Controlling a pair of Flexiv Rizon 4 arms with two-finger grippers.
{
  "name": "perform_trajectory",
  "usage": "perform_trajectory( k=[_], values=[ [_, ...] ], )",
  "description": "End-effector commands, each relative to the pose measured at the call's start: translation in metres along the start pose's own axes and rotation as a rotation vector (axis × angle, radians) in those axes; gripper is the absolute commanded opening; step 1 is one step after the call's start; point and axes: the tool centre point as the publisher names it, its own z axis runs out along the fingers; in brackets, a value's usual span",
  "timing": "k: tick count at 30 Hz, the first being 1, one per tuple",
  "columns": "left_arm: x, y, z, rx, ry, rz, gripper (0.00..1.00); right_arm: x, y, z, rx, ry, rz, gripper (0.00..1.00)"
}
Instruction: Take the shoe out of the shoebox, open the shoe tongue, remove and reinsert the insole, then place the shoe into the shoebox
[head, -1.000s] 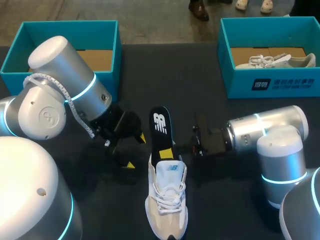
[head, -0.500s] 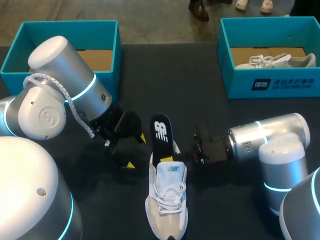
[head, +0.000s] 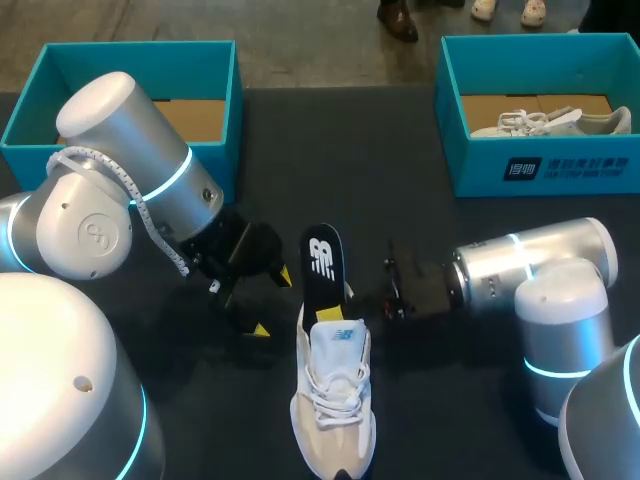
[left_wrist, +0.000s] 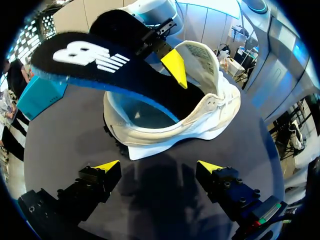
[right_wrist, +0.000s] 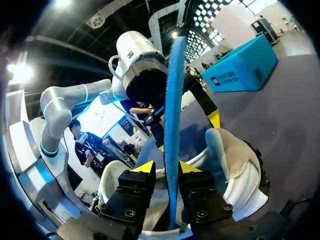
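The dark surface (head: 340, 150) carries two teal boxes: a left box (head: 140, 45) and a right box (head: 480, 165) holding a second shoe (head: 545, 122). The white shoe (head: 335, 410) lies mid-surface between the arms. Its long axis runs toward and away from the robot, toe nearest. The black insole (head: 321, 262) slopes up out of its heel, pointing away. Only the right wrist view shows the right tool (right_wrist: 167, 167) clamping the insole edge-on. The left tool (left_wrist: 159, 167) gapes wide and empty just beside the shoe.
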Motion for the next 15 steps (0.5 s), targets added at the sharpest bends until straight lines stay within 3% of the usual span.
perform_trajectory(
  k=[1,13,15],
  values=[
    [0.0,0.0,0.001,-0.002,-0.001,0.0,1.0,0.003,0.005,0.002,0.001,-0.009,-0.006,0.29],
    [0.0,0.0,0.001,-0.002,-0.001,0.0,1.0,0.0,0.017,0.004,-0.017,-0.012,-0.027,0.23],
    [0.0,0.0,0.001,-0.002,-0.001,0.0,1.0,-0.001,0.018,0.004,-0.023,-0.016,-0.03,0.16]
  ],
)
